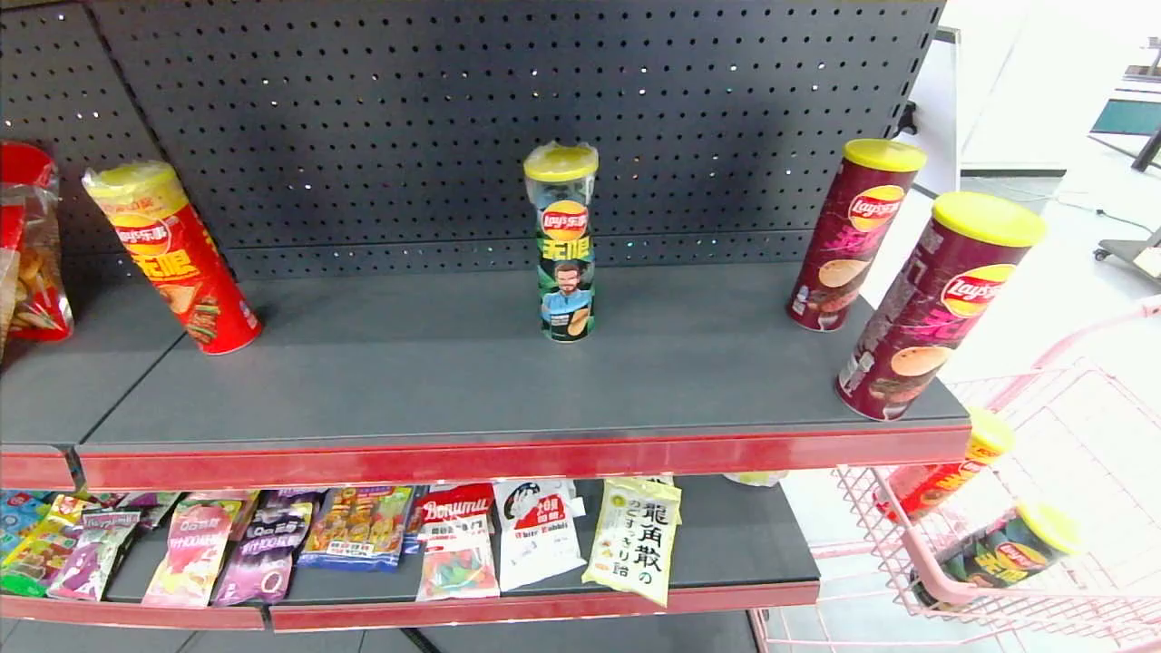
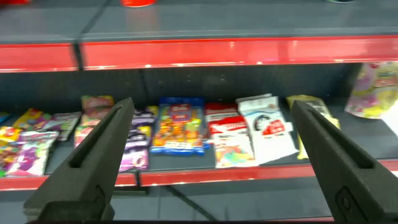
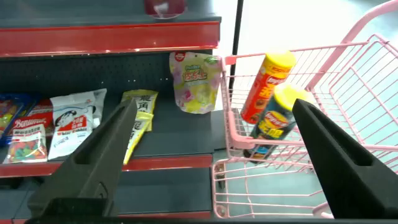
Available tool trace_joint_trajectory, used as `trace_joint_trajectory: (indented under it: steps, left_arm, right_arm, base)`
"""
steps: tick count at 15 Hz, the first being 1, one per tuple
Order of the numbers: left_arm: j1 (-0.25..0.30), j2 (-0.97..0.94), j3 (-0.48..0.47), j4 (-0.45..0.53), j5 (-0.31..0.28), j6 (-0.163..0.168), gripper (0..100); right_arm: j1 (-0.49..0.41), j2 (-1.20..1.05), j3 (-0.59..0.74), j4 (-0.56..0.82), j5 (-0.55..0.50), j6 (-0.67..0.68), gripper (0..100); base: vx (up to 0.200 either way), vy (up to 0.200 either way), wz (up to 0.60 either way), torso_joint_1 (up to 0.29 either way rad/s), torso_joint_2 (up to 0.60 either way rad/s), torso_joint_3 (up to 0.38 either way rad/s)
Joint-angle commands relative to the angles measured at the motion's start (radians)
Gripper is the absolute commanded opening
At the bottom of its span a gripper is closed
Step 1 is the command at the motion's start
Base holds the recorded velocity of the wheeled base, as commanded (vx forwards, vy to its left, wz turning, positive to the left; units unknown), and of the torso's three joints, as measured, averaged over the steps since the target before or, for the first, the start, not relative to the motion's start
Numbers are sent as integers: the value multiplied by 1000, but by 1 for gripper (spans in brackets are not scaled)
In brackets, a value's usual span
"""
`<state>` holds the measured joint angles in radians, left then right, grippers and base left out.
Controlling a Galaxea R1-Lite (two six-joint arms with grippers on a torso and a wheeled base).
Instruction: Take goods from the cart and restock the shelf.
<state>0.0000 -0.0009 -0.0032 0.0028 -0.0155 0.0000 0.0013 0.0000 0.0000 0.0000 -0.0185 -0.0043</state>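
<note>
A pink wire cart (image 1: pixel 1070 349) stands to the right of the shelf. In it lie a red chip can (image 1: pixel 943 476) and a dark green chip can (image 1: pixel 1007 549), both with yellow lids. The grey upper shelf (image 1: pixel 435 381) carries a tilted red can (image 1: pixel 177 258) at the left, an upright green can (image 1: pixel 564 245) in the middle and two maroon cans (image 1: pixel 934 304) at the right. My left gripper (image 2: pixel 212 104) is open, low in front of the lower shelf's snack bags. My right gripper (image 3: pixel 214 104) is open, facing the cart (image 3: pixel 298 53) with its red can (image 3: pixel 267 84) and green can (image 3: pixel 280 118).
The lower shelf (image 1: pixel 726 544) holds a row of flat snack bags (image 1: pixel 363 535). A pale bag (image 3: pixel 196 81) sits at that shelf's right end, beside the cart. A red snack bag (image 1: pixel 27 254) stands at the upper shelf's far left. Wide gaps separate the red can, the green can and the maroon pair on the upper shelf.
</note>
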Motion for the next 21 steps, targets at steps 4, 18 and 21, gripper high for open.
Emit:
trace_joint_trajectory:
  steps: [4,18,21]
  left_arm:
    - [0,1,0,0,0,0,100]
    - [0,1,0,0,0,0,100]
    - [0,1,0,0,0,0,100]
  right_arm:
    - [0,0,0,0,0,0,100]
    - [0,0,0,0,-1,1,100]
    - [0,0,0,0,-1,0,100]
  base:
    - [0,-200,0,5,2,5]
    - [0,-57,-386,1,2,2]
    - [0,0,-400,2,2,5]
